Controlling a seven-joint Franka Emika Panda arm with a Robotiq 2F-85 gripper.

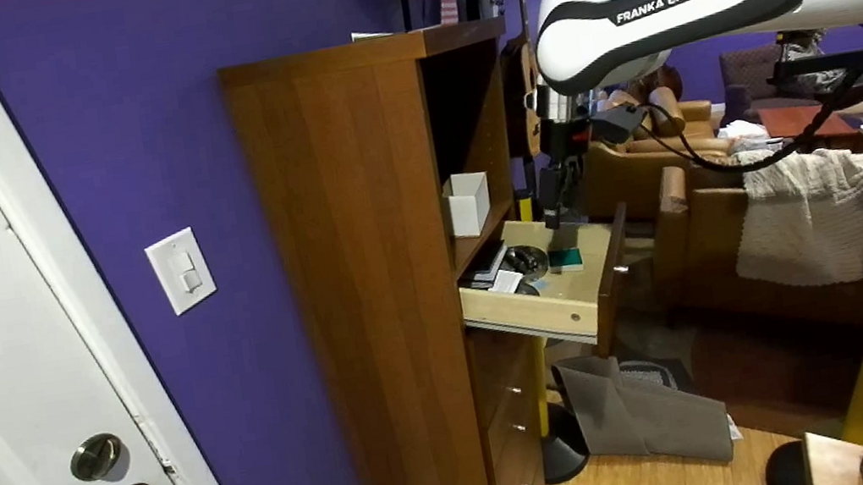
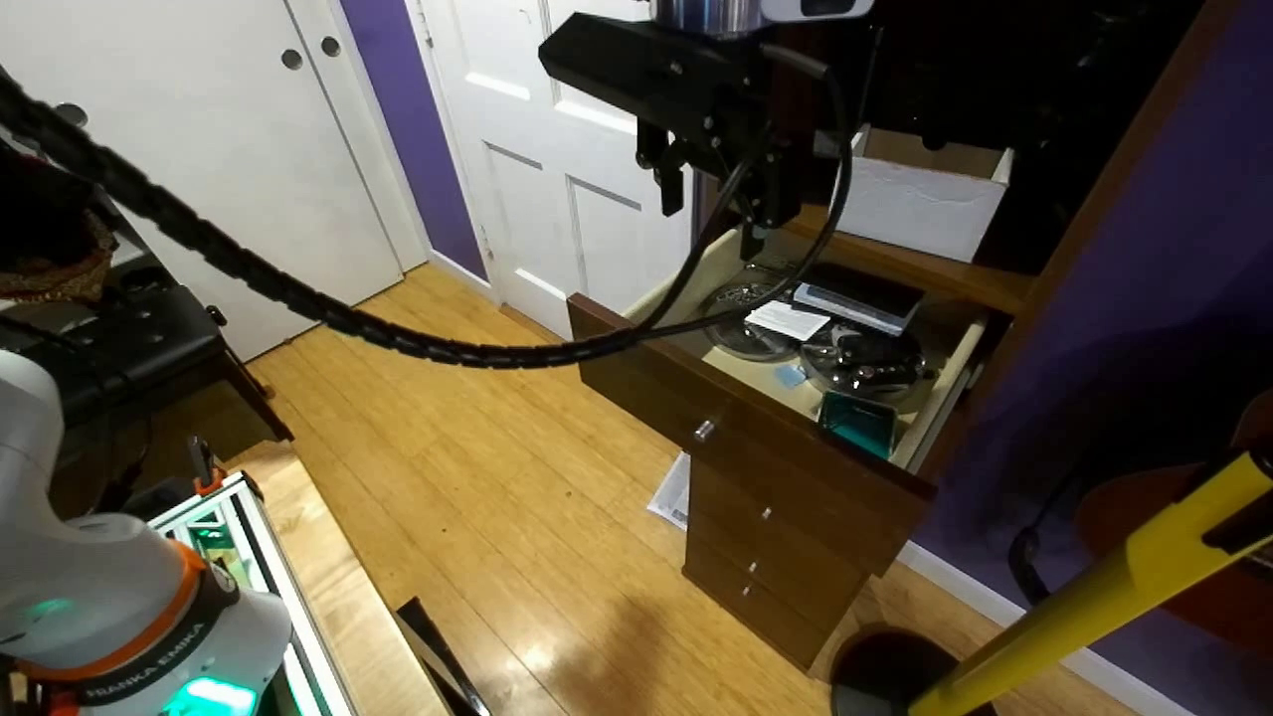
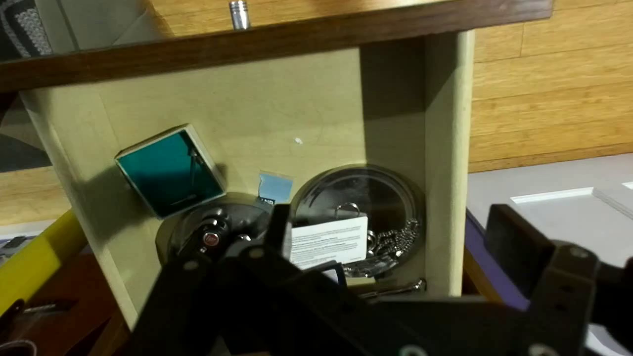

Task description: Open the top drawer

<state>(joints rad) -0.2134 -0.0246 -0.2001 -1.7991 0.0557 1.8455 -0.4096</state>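
Observation:
The top drawer is pulled out of a brown wooden cabinet. Its pale interior shows in all views, and its dark front carries a small metal knob. The knob also shows in the wrist view, beyond the drawer front. My gripper is open with nothing between its fingers. It hangs over the drawer, pointing down, apart from the front and knob. In the wrist view the open fingers span the drawer's side wall. The gripper's body hides the back of the drawer there.
The drawer holds a teal box, round clear containers and a white card. A white box stands on the shelf above. Closed lower drawers lie below. A yellow post stands beside the cabinet. A black cable hangs across.

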